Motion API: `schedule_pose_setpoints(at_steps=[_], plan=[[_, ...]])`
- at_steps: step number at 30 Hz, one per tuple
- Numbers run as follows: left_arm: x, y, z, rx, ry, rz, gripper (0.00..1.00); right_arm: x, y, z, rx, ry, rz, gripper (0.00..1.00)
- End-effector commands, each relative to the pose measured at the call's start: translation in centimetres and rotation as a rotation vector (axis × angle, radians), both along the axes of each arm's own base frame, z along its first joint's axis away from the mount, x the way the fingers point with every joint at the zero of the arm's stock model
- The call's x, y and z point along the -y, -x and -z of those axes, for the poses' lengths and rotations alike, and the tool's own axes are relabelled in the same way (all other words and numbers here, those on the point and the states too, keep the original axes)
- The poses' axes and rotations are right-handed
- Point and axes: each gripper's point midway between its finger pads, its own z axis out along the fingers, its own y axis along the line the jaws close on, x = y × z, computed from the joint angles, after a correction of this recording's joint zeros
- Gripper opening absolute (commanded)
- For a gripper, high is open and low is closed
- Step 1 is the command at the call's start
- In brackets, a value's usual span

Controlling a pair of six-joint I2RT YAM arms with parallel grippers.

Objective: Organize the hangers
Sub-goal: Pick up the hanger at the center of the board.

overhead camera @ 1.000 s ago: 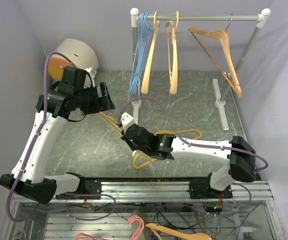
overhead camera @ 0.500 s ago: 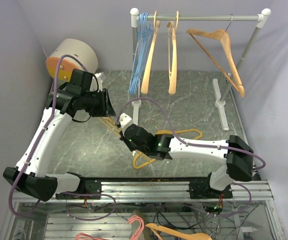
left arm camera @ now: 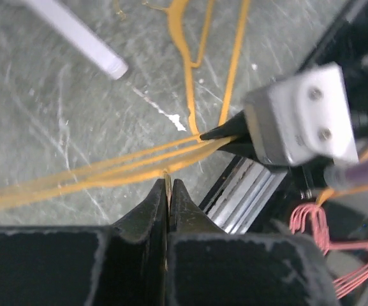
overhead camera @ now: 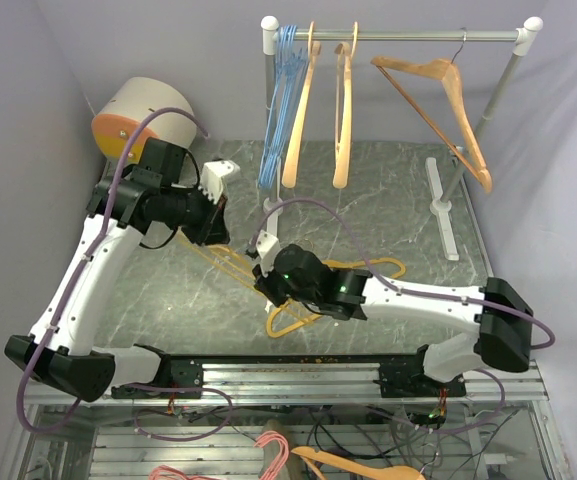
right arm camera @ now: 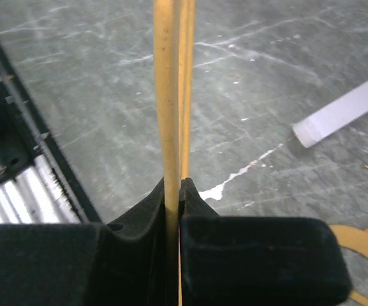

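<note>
Grey marble tabletop (overhead camera: pixel 388 200), with a rack (overhead camera: pixel 398 36) at 12 o'clock carrying hung hangers (overhead camera: pixel 291 165). The left arm bends in from 9 o'clock and the right arm stretches in from the right. They meet mid-table over the orange hangers (left arm camera: pixel 107 173). The left gripper (left arm camera: pixel 168 185), jaws wide a second ago, now pinches one strand. The right gripper (right arm camera: pixel 180 185) is clamped on another.

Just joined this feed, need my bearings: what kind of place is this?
Probably a lab test cell, not a real closet: a small clothes rail with hangers stands on a marble-look tabletop, boxed in by plain walls, with an aluminium frame at the near edge.
</note>
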Motion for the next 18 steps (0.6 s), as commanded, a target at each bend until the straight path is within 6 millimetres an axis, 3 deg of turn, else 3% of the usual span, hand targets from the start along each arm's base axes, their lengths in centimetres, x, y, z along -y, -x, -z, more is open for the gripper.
schedule_pose_setpoints(at_steps=[1,4,5,7,8,9,10,13,18], plan=[[2.7,5.8,-3.9,0.317,0.173,0.699,0.07,-0.4,4.5,-1.0,-0.068,-0.097,-0.237,0.0],[2.5,6.2,-3.4,0.441,0.147,0.854,0.07,0.4,6.8,-1.8,-0.106,-0.125,-0.338,0.0],[2.5,6.1,-3.4,0.474,0.137,0.883,0.15,0.6,7.3,-2.0,-0.114,-0.128,-0.358,0.0],[2.6,5.8,-3.3,0.54,0.124,0.93,0.4,1.0,7.9,-2.3,-0.126,-0.133,-0.376,0.0],[2.8,5.9,-3.6,0.569,0.126,0.952,0.59,1.2,8.0,-2.4,-0.128,-0.136,-0.374,0.0],[3.0,5.9,-3.9,0.605,0.127,0.975,0.96,1.3,8.0,-2.5,-0.129,-0.137,-0.37,0.0],[3.1,5.8,-4.4,0.637,0.127,0.989,1.0,1.5,8.0,-2.4,-0.132,-0.135,-0.365,0.0],[3.5,5.3,-6.8,0.74,0.125,0.985,1.0,2.1,7.5,-2.0,-0.147,-0.118,-0.302,0.0],[3.8,1.3,-13.4,0.878,0.084,0.751,0.99,5.9,6.1,-0.9,-0.225,-0.125,0.018,0.0]])
